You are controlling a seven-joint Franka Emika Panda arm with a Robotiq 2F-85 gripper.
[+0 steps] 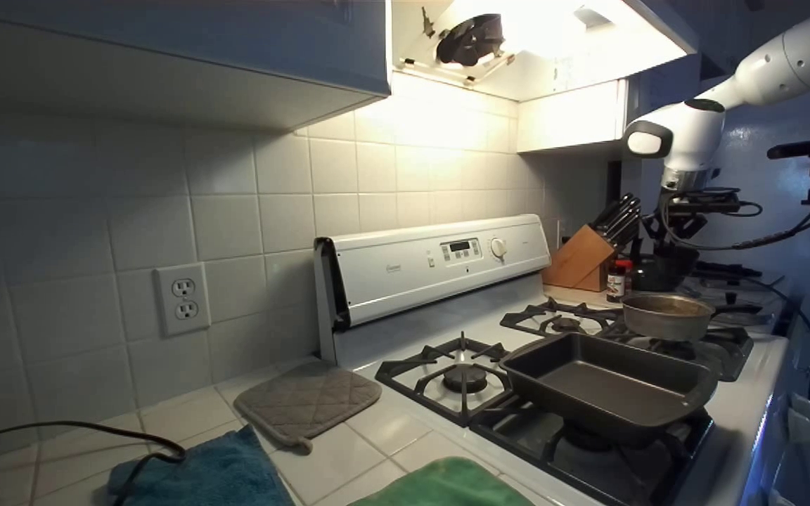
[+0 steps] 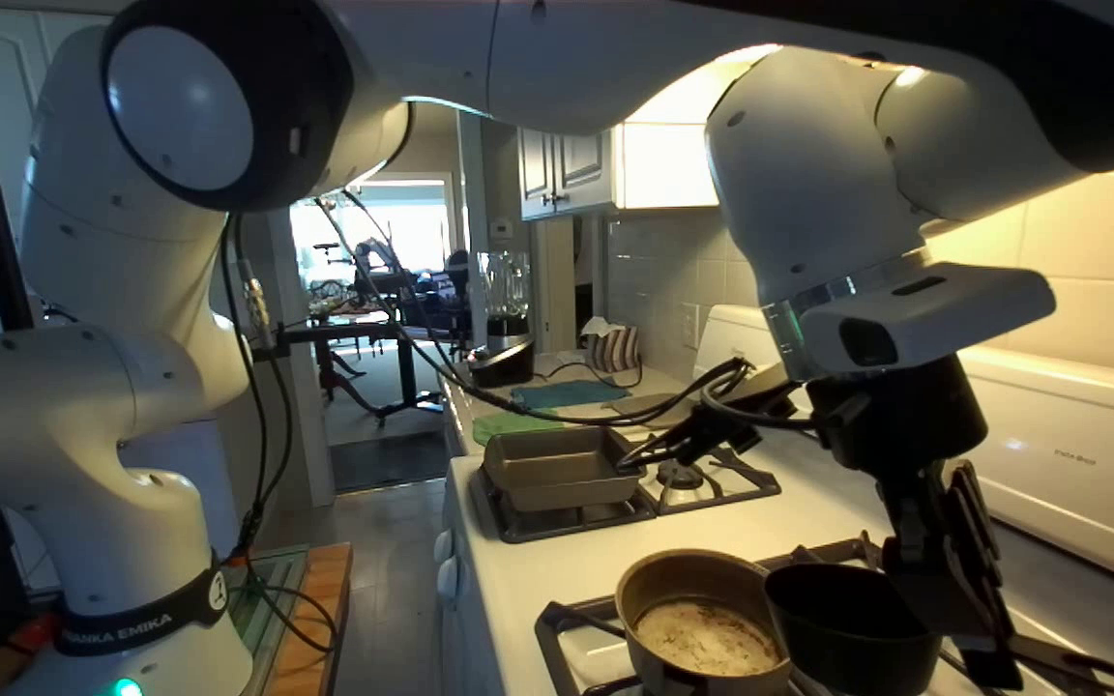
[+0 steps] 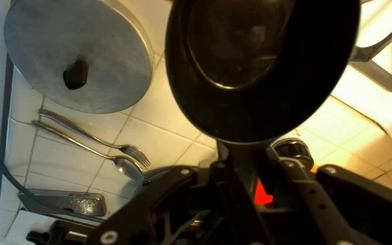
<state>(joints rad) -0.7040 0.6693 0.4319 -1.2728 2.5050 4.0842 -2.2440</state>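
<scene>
gripping one black pan point(image 3: 243, 115) by its handle point(image 3: 243, 158), one gripper point(image 3: 247, 168) has its fingers pressed together on that handle, with just the handle's thickness between them. in the wrist view the pan spreads out at twelve o'clock from the gripper: one round, deep, smooth bowl with a thin gleaming ring inside. in an exterior view it sits at three o'clock from one saucepan point(image 2: 702, 619); whether the two touch cannot be told.

in the wrist view, again from the gripper, one round lid point(image 3: 90, 51) of dull grey metal with one black knob lies at ten o'clock. one fork point(image 3: 128, 148) and one spoon point(image 3: 126, 166), slender and shiny, lie side by side just past nine. under them are pale, glossy square tiles point(image 3: 162, 139).

in both exterior views, one rectangular baking pan point(image 1: 609, 379) of dark metal rests on a black stove grate point(image 2: 571, 527). around it, in an exterior view: the saucepan, round and grey with a black handle, between one and two o'clock; one slanted wooden knife block point(image 1: 581, 260) near twelve; one quilted grey pot holder point(image 1: 310, 400) at nine; two soft cloths, one green cloth point(image 1: 447, 485) at eight, one blue cloth point(image 1: 215, 471) between eight and nine.
</scene>
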